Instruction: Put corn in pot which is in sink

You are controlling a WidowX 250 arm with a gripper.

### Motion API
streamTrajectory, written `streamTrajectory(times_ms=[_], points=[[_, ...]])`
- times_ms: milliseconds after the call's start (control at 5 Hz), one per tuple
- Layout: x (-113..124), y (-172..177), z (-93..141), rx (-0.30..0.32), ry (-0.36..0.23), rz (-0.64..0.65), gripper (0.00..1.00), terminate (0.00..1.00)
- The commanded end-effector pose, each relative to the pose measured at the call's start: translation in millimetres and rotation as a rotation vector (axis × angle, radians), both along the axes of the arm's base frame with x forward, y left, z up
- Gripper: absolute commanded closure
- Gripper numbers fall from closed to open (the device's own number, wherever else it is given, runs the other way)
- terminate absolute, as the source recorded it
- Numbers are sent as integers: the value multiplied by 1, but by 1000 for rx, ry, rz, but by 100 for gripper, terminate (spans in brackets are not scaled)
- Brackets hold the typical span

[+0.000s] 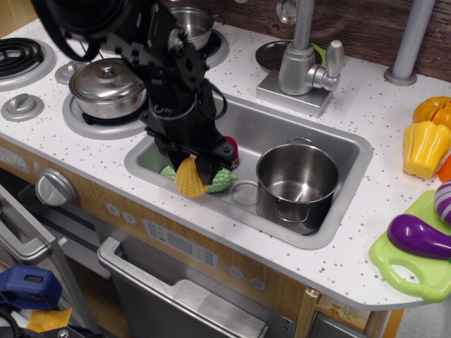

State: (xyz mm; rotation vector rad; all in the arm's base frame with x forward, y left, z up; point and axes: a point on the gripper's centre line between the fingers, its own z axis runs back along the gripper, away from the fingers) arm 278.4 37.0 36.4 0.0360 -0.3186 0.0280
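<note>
My black gripper [192,169] is shut on the yellow corn [188,179] and holds it in the air over the left front part of the silver sink [345,151]. The corn hangs point-up below the fingers, above the green bumpy gourd toy [220,180]. The wide shiny steel pot [297,177] with loop handles stands in the right half of the sink, empty, well to the right of the gripper. The arm hides much of the sink's left side.
A red toy [230,146] lies in the sink behind the gripper. A lidded steel pot [107,86] and a small steel pot [189,22] sit on the stove burners. The faucet [303,56] stands behind the sink. A yellow bell pepper [425,147] and purple eggplant [419,236] lie at right.
</note>
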Motion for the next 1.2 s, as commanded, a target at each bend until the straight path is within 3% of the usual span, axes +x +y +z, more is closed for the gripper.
streamTrajectory(times_ms=[0, 800, 1000], points=[[34, -11, 21, 35, -98, 1, 100, 0], [90, -64, -13, -60, -219, 19, 100, 0], [95, -72, -17, -57, -241, 16, 0, 0]])
